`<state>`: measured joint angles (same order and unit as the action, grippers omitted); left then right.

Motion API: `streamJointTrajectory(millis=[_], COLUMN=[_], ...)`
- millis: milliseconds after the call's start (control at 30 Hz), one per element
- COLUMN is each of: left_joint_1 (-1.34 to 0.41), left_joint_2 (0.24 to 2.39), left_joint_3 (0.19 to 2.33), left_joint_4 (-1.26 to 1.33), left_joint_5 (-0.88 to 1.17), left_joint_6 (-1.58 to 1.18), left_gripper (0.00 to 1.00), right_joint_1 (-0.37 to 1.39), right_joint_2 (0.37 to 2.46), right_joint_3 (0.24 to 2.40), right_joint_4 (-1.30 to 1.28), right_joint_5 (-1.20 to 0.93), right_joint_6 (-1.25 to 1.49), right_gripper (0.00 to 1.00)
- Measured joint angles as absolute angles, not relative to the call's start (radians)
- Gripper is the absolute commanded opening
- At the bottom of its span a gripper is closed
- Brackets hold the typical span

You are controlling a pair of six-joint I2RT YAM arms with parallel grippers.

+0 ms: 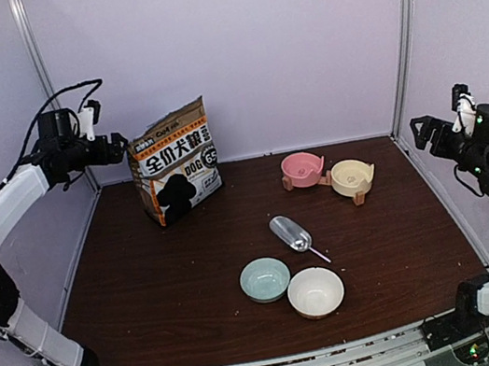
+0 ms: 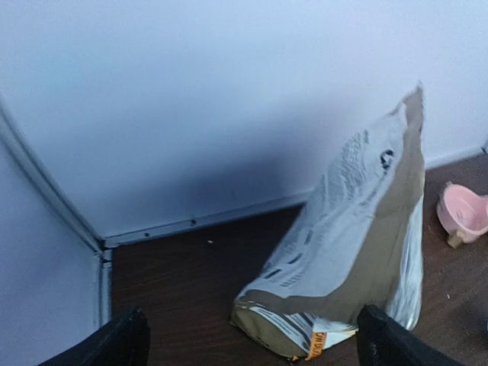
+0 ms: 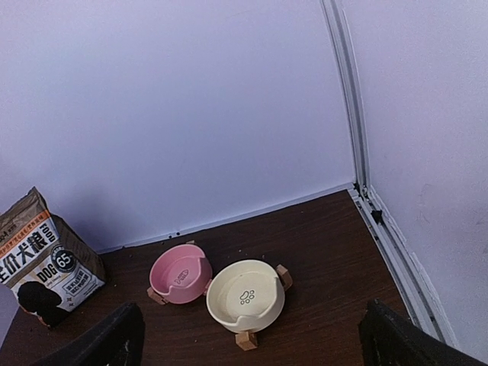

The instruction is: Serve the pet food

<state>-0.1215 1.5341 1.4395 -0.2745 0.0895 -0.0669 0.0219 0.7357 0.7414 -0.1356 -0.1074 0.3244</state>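
**Nothing served yet: both arms high, bag and scoop untouched**

The left fingers [image 1: 115, 149] hang spread wide and empty just beside the top of the bag [image 1: 175, 162], at 9 o'clock from it. The right fingers [image 1: 421, 128] are also wide open and empty, high above the 3 o'clock edge of the worktop [image 1: 150, 294]. The opening step looks like a choice between tipping the bag and scooping from it.

For the bag, I would grip the upper edge with the left arm and keep the base planted. It stands leaning and looks likely to slump or topple if pushed from the side. For the scoop [image 1: 291, 233], near the centre, the thin handle points to about 4 o'clock. That favours a right-arm pinch across the handle, low and square, since it lies flat on the wood.

Containers:
- **Bag:** at 10 o'clock and closed or open, I cannot tell. No pet food is visible anywhere, so it is presumably still inside.
- **Raised bowls:** the cream stand bowl [image 3: 245, 296] and the pink bowl [image 3: 180, 276] touch at 1 o'clock, and both are empty.
- **Low bowls:** the white bowl [image 1: 316, 292] and the teal bowl [image 1: 265, 280] sit side by side at 6 o'clock, and both are empty.
- **Scoop:** empty.
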Motion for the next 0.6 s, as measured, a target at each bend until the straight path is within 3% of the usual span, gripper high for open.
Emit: streamJointTrajectory(millis=[167, 367, 467, 600], left_joint_1=[-0.171, -0.201, -0.226, -0.262], left_joint_2=[1.663, 1.756, 1.742, 1.735], left_joint_3=[1.53, 1.618, 1.594, 1.586], left_joint_4=[-0.377, -0.412, -0.393, -0.374], left_joint_5=[0.229, 0.236, 0.233, 0.197], left_joint_6=[0.043, 0.108, 0.121, 0.138], left_gripper=[0.98, 0.97, 0.72, 0.15], right_joint_1=[0.022, 0.022, 0.022, 0.022], right_joint_2=[0.744, 0.725, 0.725, 0.716], right_joint_3=[0.74, 0.693, 0.687, 0.683], right_joint_4=[-0.122, -0.042, -0.039, -0.038], right_joint_5=[-0.19, -0.276, -0.311, -0.321], right_joint_6=[0.324, 0.323, 0.321, 0.313], right_gripper=[1.0, 1.0, 1.0, 1.0])
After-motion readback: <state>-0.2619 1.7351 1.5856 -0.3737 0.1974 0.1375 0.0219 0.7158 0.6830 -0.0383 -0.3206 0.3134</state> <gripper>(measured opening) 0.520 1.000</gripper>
